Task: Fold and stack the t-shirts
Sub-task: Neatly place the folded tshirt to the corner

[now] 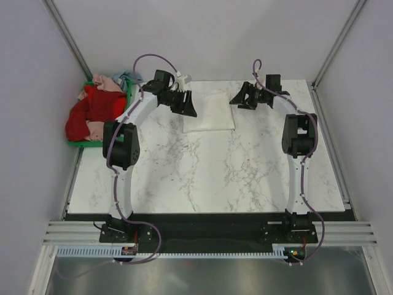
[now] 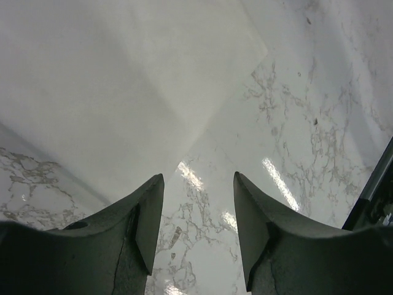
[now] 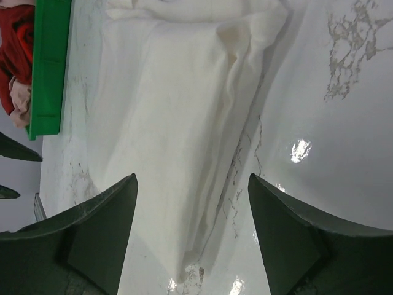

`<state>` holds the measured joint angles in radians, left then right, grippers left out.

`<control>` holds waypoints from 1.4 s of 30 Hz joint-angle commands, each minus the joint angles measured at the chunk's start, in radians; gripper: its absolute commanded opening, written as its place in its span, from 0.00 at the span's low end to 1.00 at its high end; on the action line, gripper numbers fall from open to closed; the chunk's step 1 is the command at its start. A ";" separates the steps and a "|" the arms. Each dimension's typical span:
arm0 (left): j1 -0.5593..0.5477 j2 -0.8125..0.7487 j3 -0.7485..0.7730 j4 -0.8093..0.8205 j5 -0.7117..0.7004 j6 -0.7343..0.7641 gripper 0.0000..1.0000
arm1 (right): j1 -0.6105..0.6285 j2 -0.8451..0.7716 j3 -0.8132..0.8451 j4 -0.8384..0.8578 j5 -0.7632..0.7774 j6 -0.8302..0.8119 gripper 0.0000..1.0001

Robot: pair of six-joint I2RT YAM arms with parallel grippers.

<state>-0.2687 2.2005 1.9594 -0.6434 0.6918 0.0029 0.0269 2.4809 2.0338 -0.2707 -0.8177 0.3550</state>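
Pale walls close in a marble-veined desk (image 1: 202,178), and on its far middle lies the cream-white t-shirt (image 1: 209,112), folded into a flat pad. It sits between the two arms. The left gripper (image 1: 184,103) hovers at its left edge and the right gripper (image 1: 241,98) just off its right edge, the left jaws part open, the right jaws spread wide, and nothing held. The fold looks done, so the next shirt would likely come from the crumpled red, pink and pale blue t-shirts (image 1: 92,114) heaped in the green crate (image 3: 49,61) at the desk's far left corner. That heap lies to the left of both, so the left gripper is plainly nearer; the right gripper would have to cross over the folded shirt.
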 commanded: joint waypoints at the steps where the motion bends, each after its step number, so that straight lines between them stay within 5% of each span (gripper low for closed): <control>1: 0.006 0.047 0.041 -0.025 0.029 0.055 0.57 | 0.013 0.019 0.017 0.005 -0.028 -0.025 0.81; 13: 0.006 0.154 0.082 -0.016 0.017 0.037 0.56 | 0.056 0.076 -0.027 -0.010 0.014 -0.005 0.77; 20: 0.008 0.162 0.104 -0.010 0.005 0.034 0.56 | 0.073 0.092 -0.027 -0.016 0.022 -0.004 0.64; 26: 0.008 0.140 0.105 -0.012 -0.020 0.040 0.57 | 0.074 0.096 -0.027 -0.019 0.020 -0.014 0.30; 29: 0.009 0.122 0.105 -0.010 -0.034 0.048 0.57 | 0.074 0.089 -0.011 -0.019 0.017 -0.031 0.01; 37: 0.014 0.061 0.099 -0.021 -0.071 0.092 0.56 | 0.002 0.003 0.031 -0.079 0.029 -0.099 0.00; 42: 0.026 0.048 0.096 -0.029 -0.089 0.106 0.56 | -0.085 -0.037 0.072 -0.299 0.106 -0.322 0.00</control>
<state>-0.2554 2.3196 2.0239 -0.6655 0.6243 0.0528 0.0242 2.5252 2.0396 -0.4107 -0.7856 0.2218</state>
